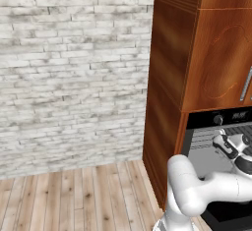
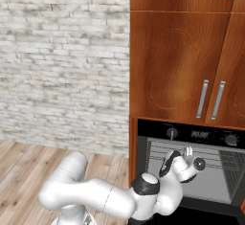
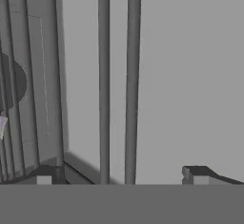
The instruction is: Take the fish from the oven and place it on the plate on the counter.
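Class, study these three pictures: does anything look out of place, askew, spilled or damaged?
Nothing stands out. The oven is open, its grey interior and wire rack looking intact, and the open gripper reaches into it holding nothing. Cabinet doors above hang straight.

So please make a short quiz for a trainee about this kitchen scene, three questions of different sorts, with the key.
1. True or false: the oven stands open.
2. Multiple choice: the claw is A) shut on a fish, B) open, in front of the oven's cavity, C) up at the cabinet handles.
3. Fill in: the wall left of the wooden cabinets is made of whitewashed ____.

Key: 1 true; 2 B; 3 brick.
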Tool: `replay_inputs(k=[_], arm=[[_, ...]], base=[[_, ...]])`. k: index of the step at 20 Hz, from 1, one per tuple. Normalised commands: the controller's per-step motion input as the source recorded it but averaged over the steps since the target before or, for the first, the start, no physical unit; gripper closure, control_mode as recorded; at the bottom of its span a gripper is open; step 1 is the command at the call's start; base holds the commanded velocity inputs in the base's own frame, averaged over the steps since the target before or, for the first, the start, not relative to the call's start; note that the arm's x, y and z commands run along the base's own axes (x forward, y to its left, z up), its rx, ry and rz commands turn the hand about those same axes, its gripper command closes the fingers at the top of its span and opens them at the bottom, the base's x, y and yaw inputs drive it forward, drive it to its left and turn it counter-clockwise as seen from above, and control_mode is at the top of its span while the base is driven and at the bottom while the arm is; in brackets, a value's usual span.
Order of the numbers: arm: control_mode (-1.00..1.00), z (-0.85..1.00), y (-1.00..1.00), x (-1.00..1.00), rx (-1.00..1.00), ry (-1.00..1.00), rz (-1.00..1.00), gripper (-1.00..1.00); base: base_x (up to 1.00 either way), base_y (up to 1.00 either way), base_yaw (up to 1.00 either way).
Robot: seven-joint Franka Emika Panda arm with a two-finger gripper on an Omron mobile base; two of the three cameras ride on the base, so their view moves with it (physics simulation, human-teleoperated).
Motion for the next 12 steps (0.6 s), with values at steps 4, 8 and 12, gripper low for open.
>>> replay_inputs(k=[4,8,12], arm=[[-1.00,-0.62,-0.10,-0.05,0.09,-0.03,0.00,-1.00],[-1.00,-0.70,-0.06,-0.04,0.11,-0.09,0.00,-1.00],[-1.00,-0.77,-0.03,0.00,0.14,-0.16,0.00,-1.00]], base=[[0.00,0.00,0.00],[0.00,0.00,0.00],[0.00,0.00,0.00]])
